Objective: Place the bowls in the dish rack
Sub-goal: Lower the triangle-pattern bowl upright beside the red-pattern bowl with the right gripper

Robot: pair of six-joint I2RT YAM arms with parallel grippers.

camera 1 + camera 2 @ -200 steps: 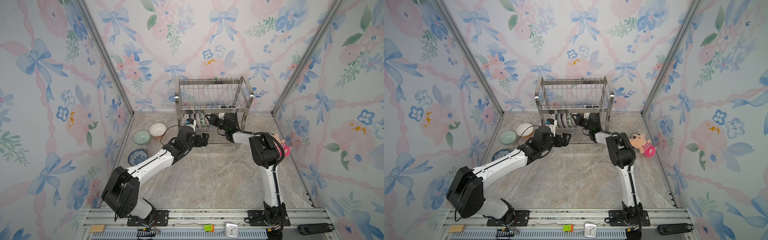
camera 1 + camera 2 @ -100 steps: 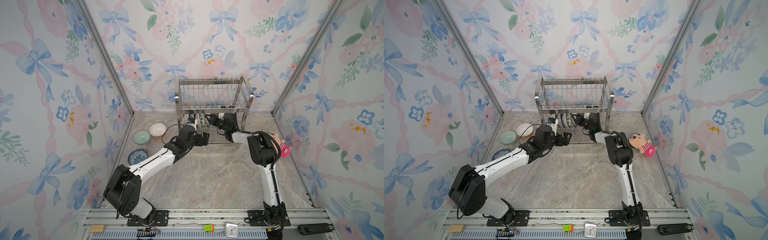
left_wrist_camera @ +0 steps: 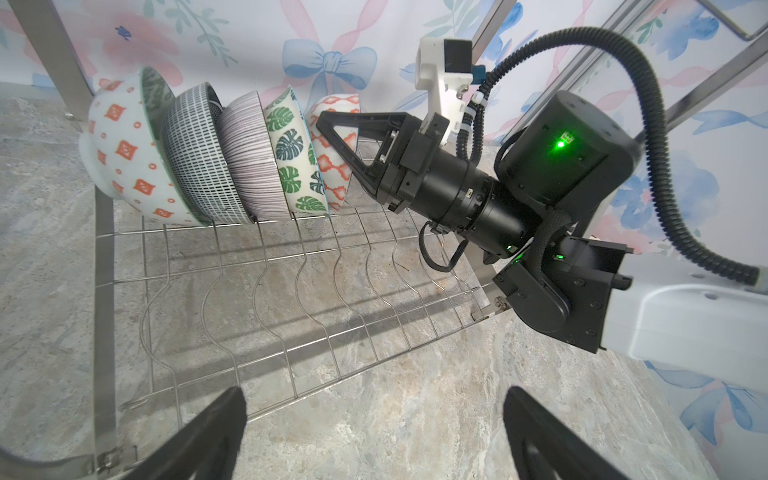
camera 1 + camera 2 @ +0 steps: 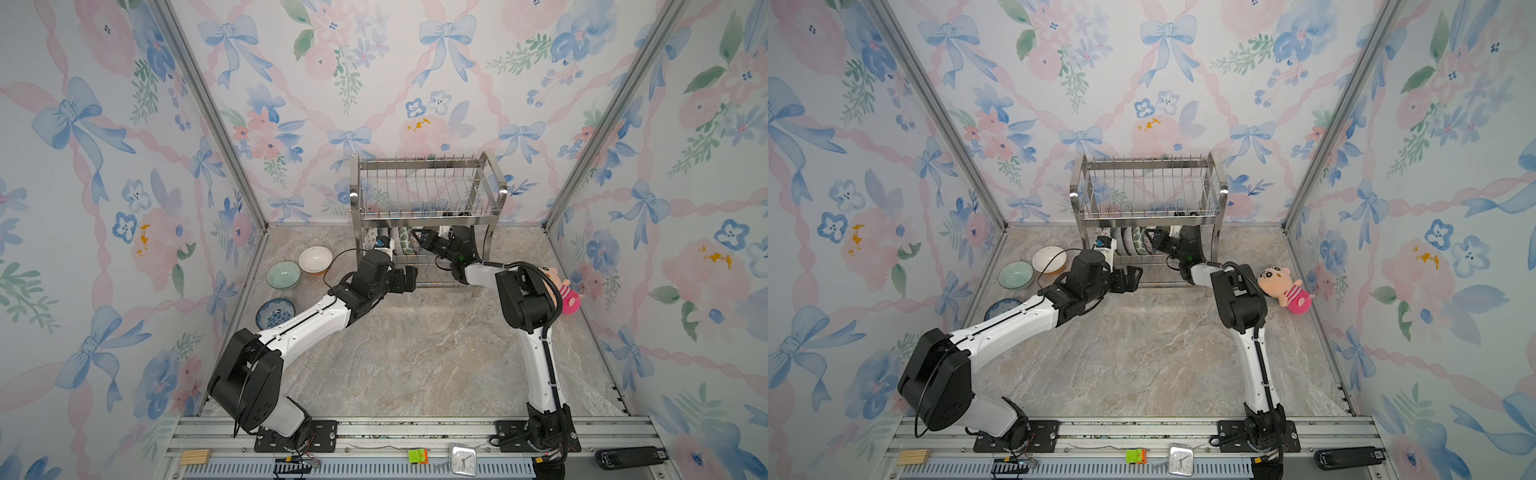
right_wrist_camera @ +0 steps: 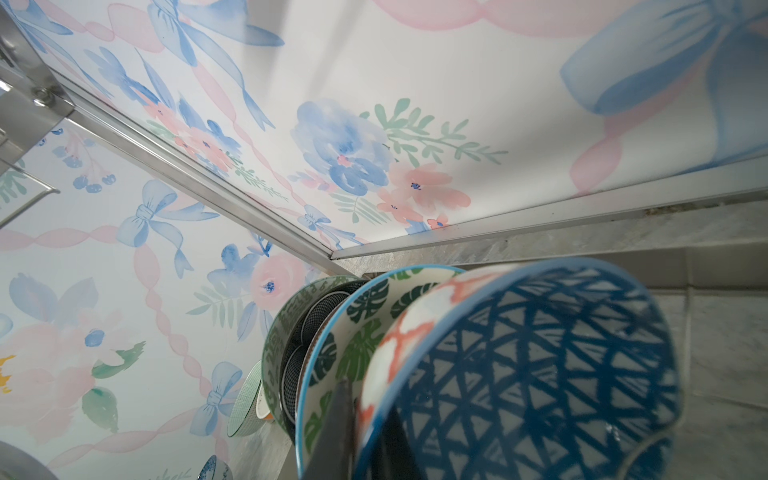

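Note:
The dish rack [image 4: 424, 195] [image 4: 1150, 195] stands against the back wall. Several bowls lean on edge in its lower tier [image 3: 249, 266]. At the row's end is an orange-lattice bowl [image 3: 336, 166] with a blue triangle pattern inside [image 5: 519, 374]. My right gripper [image 4: 419, 237] [image 4: 1152, 235] [image 3: 328, 122] [image 5: 365, 419] is shut on its rim, beside a leaf bowl [image 3: 295, 166]. My left gripper [image 4: 411, 276] [image 4: 1133, 276] [image 3: 374, 399] hangs open and empty before the lower tier. On the floor to the left sit a white bowl [image 4: 315, 258], a pale green bowl [image 4: 283, 274] and a blue floral bowl [image 4: 275, 312].
A pink plush doll [image 4: 1287, 291] lies by the right wall behind my right arm's elbow. The rack's upper tier [image 4: 428, 208] hangs over the right gripper. A small clock [image 4: 463, 459] and oddments lie on the front rail.
The right arm's elbow has shifted slightly left, showing more of the doll. Both grippers stay where they were.

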